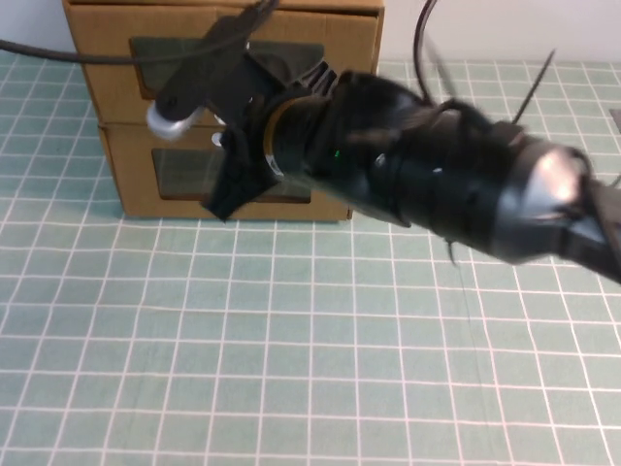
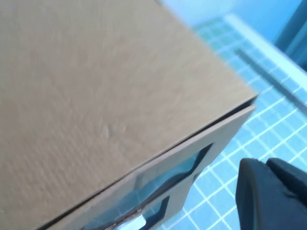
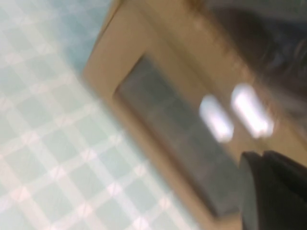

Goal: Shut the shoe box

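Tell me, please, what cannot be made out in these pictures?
1. Shoe box front: high view, the right arm covers its middle, so whether it is shut is unclear.
2. Right pincer, at the box fronts: motion-blurred in high view.
3. Left pincer, beside the box top: cut off by left wrist view's edge.

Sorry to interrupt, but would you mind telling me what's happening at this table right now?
The robot is working on two stacked cardboard drawer boxes on a green grid mat. Its right arm reaches across, with the right gripper at the box fronts, by the seam between the upper shoe box and the lower box. Both fronts look about flush. The left gripper sits beside the upper box's top corner.
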`<state>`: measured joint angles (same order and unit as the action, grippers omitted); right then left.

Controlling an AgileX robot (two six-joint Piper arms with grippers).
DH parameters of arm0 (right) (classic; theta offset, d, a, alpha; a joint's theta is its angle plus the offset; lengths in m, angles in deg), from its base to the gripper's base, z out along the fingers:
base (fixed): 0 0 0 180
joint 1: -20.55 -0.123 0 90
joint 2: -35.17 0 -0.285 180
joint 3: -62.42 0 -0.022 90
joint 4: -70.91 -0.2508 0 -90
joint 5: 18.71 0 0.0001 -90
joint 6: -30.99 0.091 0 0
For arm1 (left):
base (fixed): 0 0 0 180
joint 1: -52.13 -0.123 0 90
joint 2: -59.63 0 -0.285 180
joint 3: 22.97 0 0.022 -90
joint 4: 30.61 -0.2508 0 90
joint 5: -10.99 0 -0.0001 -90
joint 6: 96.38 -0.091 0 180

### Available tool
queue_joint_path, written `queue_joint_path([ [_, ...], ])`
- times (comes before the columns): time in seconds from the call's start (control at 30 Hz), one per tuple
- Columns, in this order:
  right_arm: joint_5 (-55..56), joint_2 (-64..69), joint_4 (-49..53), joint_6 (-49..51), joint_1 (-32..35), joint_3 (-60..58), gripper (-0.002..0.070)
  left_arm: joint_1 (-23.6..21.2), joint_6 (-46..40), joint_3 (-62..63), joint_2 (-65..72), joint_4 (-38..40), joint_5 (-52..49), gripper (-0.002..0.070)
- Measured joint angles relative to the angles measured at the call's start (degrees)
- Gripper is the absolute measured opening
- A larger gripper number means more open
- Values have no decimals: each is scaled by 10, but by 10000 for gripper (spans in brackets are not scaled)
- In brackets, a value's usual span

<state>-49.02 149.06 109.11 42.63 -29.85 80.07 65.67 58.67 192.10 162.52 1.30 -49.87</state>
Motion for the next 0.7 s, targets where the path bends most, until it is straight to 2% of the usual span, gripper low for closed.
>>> queue_joint_path([
  [0.13, -148, -38, -90, -123, -11, 27, -14, 0, 10, 0, -48, -16, -4, -5],
  [0.27, -234, -73, -108, -148, 0, 52, -14, 0, 35, -18, -109, -62, -13, -5],
  [0.37, -248, -114, -115, -139, 29, 60, -14, 0, 55, -62, -168, -104, -10, -5],
  [0.5, -266, -190, -166, -116, 101, 62, -14, 0, 76, -157, -264, -156, 16, -5],
  [0.7, -236, -332, -262, -109, 201, 15, -14, 0, 81, -338, -431, -182, 99, -5],
])
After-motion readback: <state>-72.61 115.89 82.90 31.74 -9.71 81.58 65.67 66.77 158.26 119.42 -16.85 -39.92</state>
